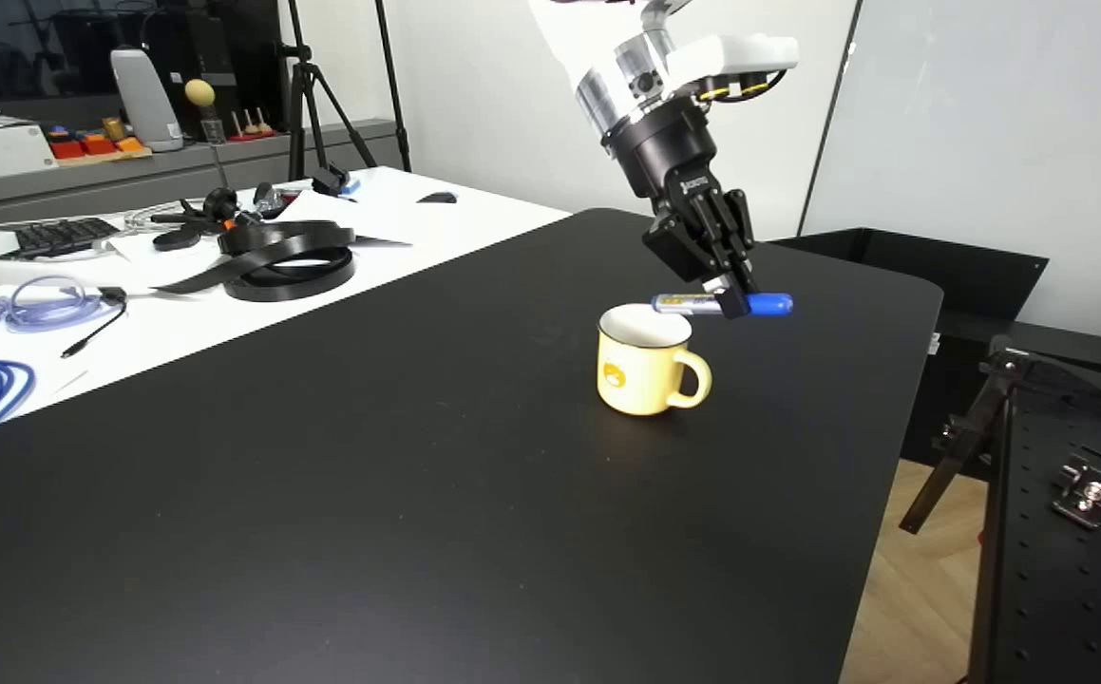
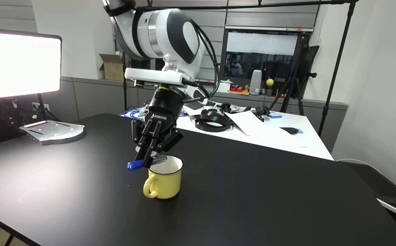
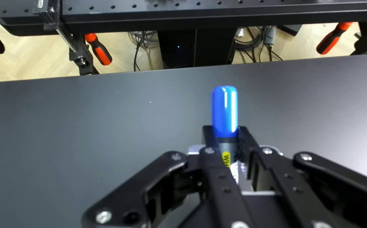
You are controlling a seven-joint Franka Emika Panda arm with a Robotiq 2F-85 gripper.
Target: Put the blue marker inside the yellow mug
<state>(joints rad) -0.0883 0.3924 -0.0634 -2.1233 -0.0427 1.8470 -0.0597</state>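
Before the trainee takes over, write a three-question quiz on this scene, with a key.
1. True or false: the squat, pale-yellow, ceramic-looking mug stands upright on the flat black tabletop.
2. Multiple choice: what is the black two-fingered pincer gripping? A) the mug B) the slim, pale-barrelled, blue-capped marker C) nothing
3. Short answer: which end of the marker lies farther from the mug?

Key: 1. True. 2. B. 3. The blue cap end, in both exterior views.

Blue marker [image 3: 224, 125] aloft, yellow mug [image 1: 643, 373] upright

Bright light, pale glare on the black tabletop [image 2: 61, 184].
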